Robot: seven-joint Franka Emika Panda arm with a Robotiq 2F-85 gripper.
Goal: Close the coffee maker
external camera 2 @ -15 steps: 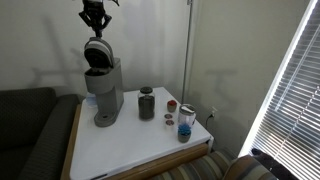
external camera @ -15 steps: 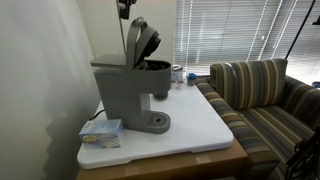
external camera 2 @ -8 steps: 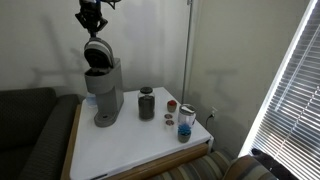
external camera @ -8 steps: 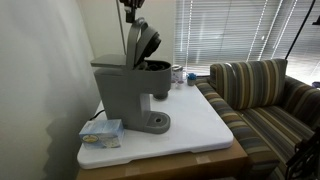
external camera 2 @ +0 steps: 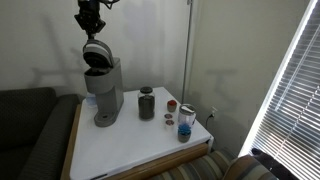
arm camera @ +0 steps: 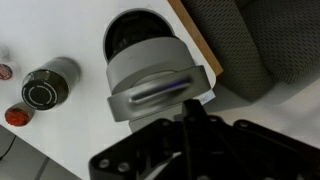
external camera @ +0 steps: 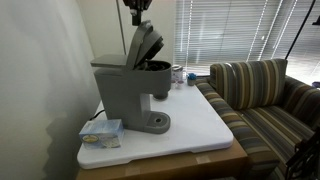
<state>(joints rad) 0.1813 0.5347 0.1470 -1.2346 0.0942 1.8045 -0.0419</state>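
Note:
The grey coffee maker (external camera: 123, 92) stands on the white table (external camera: 195, 125), with its hinged lid (external camera: 144, 45) raised and tilted forward over the dark brew head. It shows in both exterior views; in one it stands at the table's far left (external camera 2: 102, 92). My gripper (external camera: 137, 12) is just above the lid's top edge, also seen from the other side (external camera 2: 90, 20). In the wrist view the shut, empty fingers (arm camera: 188, 112) hover right over the lid's grey top (arm camera: 158, 85). Whether they touch the lid I cannot tell.
A small blue-white box (external camera: 101, 132) lies by the machine's base. A dark canister (external camera 2: 146, 103), a red lid (external camera 2: 171, 105) and small cups (external camera 2: 186, 122) stand to one side. A striped couch (external camera: 265, 95) borders the table, with a wall behind.
The gripper has shifted slightly over the lid, and the lid has tipped a little forward from its upright position.

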